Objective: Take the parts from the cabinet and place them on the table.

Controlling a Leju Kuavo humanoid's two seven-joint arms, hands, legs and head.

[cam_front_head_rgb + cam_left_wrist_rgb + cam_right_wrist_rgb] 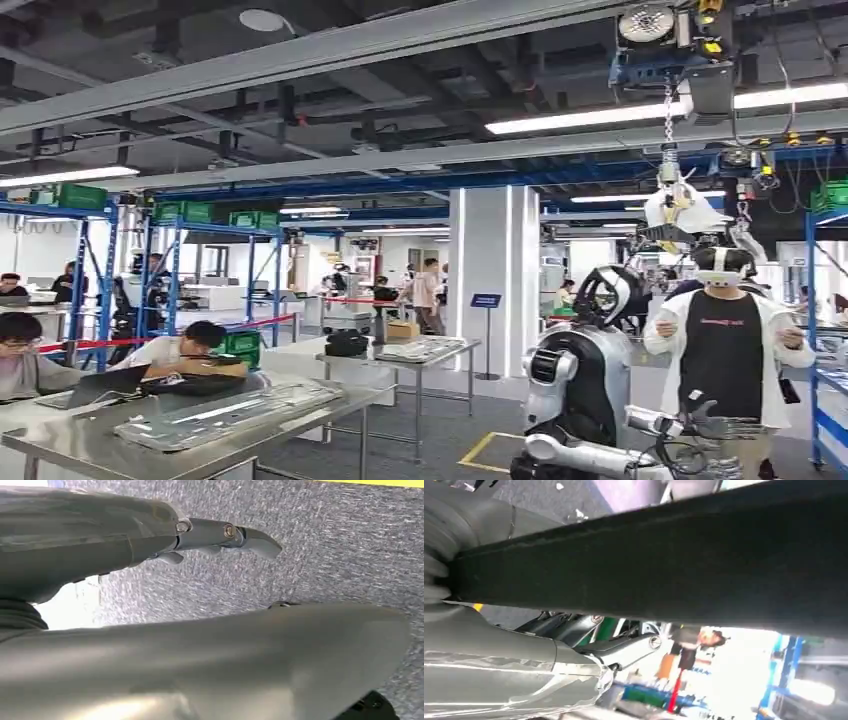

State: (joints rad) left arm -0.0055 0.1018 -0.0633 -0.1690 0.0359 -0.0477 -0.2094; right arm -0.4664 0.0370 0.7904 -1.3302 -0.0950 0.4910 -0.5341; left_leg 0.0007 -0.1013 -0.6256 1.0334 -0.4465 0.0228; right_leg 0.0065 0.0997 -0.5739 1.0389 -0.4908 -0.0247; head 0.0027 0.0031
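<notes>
My right hand (589,645) grasps long dark part (664,565): looks rigid, probably light; best gripped mid-length. My left hand (220,535) released, empty.

Shelving racks (100,270): blue frames, at 9 o'clock. Crates (82,196): green. Tables (200,425): silver steel. Barrier tape (262,321): red. Carpet (345,555): speckled grey. Part (664,560): black. Left hand (220,535): grey.

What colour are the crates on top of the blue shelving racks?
Green. The crates show best in the head view, on the racks' top level.
</notes>
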